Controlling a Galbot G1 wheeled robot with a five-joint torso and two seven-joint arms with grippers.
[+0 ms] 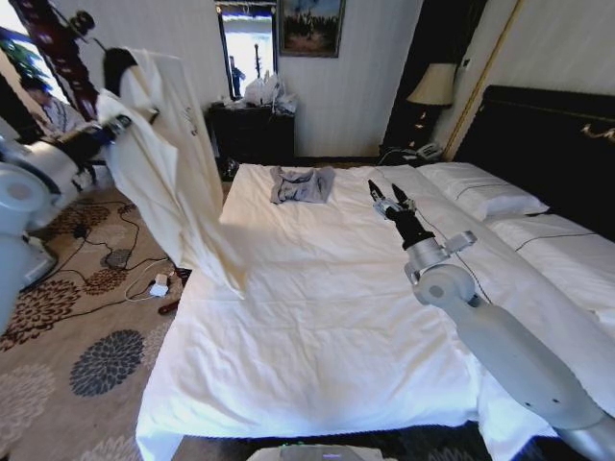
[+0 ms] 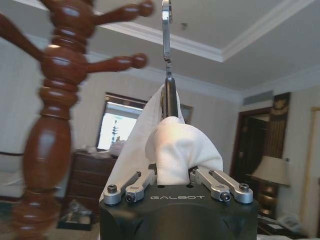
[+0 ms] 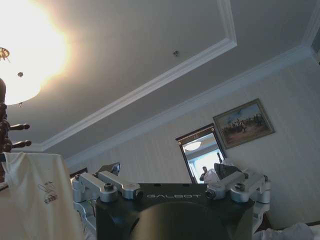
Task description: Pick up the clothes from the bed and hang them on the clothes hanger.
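Observation:
The cream clothes [image 1: 168, 163] hang in the air left of the bed [image 1: 317, 317], draped over the black clothes hanger [image 2: 171, 97]. The hanger's silver hook [image 2: 166, 30] points up beside the dark-red wooden post [image 2: 50, 130]. My left gripper [image 1: 115, 125] is raised at the garment's collar. In the left wrist view this gripper [image 2: 172, 175] is shut below the hanger's neck, with bunched cream fabric [image 2: 180, 150] between the fingers. My right gripper [image 1: 386, 192] hovers open over the far middle of the bed, holding nothing. Its fingers [image 3: 105, 185] are spread wide, and the clothes [image 3: 30, 200] show beside them.
A small blue-grey garment [image 1: 301, 184] lies on the bed's far side. White pillows [image 1: 480, 192] sit at the right against the dark headboard [image 1: 548, 144]. Cables and a power strip [image 1: 154, 286] lie on the patterned carpet. A dark dresser [image 1: 252, 133] stands against the back wall.

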